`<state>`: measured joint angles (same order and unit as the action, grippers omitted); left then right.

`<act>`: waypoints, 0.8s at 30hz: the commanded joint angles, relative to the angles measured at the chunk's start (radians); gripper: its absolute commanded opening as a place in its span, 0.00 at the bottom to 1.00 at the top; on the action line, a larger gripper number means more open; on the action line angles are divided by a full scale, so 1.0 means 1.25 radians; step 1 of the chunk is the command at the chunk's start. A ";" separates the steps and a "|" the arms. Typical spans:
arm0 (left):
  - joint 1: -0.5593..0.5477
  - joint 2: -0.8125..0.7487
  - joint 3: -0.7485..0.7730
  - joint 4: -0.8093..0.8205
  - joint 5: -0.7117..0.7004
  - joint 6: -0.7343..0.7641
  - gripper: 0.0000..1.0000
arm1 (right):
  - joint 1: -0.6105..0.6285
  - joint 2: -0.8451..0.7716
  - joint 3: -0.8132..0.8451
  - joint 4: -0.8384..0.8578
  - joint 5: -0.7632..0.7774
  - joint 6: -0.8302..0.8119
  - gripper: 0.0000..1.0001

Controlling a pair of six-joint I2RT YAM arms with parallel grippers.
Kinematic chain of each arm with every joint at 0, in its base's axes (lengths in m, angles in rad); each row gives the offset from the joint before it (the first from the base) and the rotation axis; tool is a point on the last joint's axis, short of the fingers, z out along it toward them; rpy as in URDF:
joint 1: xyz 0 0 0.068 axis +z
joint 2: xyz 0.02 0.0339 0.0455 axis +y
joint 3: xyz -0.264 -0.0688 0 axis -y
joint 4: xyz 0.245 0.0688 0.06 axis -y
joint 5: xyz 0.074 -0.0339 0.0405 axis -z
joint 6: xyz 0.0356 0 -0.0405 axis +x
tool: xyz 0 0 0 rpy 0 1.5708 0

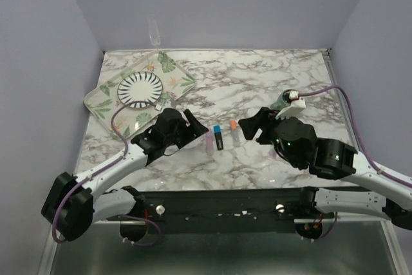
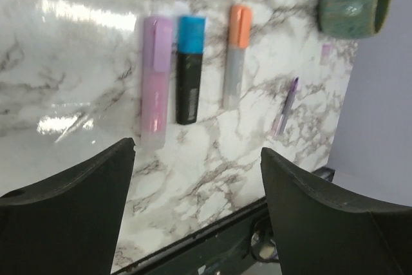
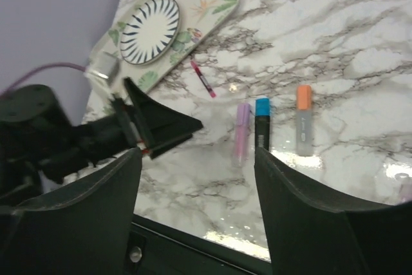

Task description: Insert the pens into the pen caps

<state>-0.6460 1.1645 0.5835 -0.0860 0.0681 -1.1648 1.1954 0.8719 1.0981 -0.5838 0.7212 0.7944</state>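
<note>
Three pens lie side by side near the table's middle, each with its cap on the far end. The pink-purple pen wears a light purple cap. The black pen has a blue cap, and the pale grey pen an orange cap. In the top view they are the pink, black and grey pens. My left gripper stands open just left of them, with nothing in it. My right gripper is open just right of them. A thin red pen lies near the tray.
A leaf-patterned tray with a striped plate sits at the back left. A teal-green mug stands upright at the right, with a thin purple stick near it. The table's near edge runs close under both grippers.
</note>
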 commanded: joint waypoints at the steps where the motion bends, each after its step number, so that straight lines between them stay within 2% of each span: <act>1: 0.017 -0.096 0.110 -0.173 -0.200 0.159 0.85 | -0.050 0.012 -0.038 -0.059 -0.011 0.017 0.72; 6: 0.035 -0.096 0.163 -0.209 -0.225 0.262 0.82 | -0.145 0.041 -0.108 -0.086 -0.103 0.066 0.58; 11: 0.035 -0.109 0.187 -0.194 -0.197 0.338 0.82 | -0.310 0.057 -0.224 -0.104 -0.199 0.101 0.50; 15: 0.035 -0.115 0.230 -0.215 -0.210 0.409 0.82 | -0.407 0.035 -0.311 -0.104 -0.215 0.100 0.43; 20: 0.036 -0.106 0.278 -0.248 -0.215 0.458 0.83 | -0.605 0.068 -0.373 -0.033 -0.364 0.000 0.34; 24: 0.036 -0.115 0.293 -0.250 -0.156 0.478 0.83 | -0.665 0.181 -0.331 -0.016 -0.398 -0.089 0.30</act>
<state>-0.6033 1.0378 0.9195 -0.3576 -0.1673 -0.6361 0.4339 0.9794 0.6437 -0.6670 0.3450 0.8230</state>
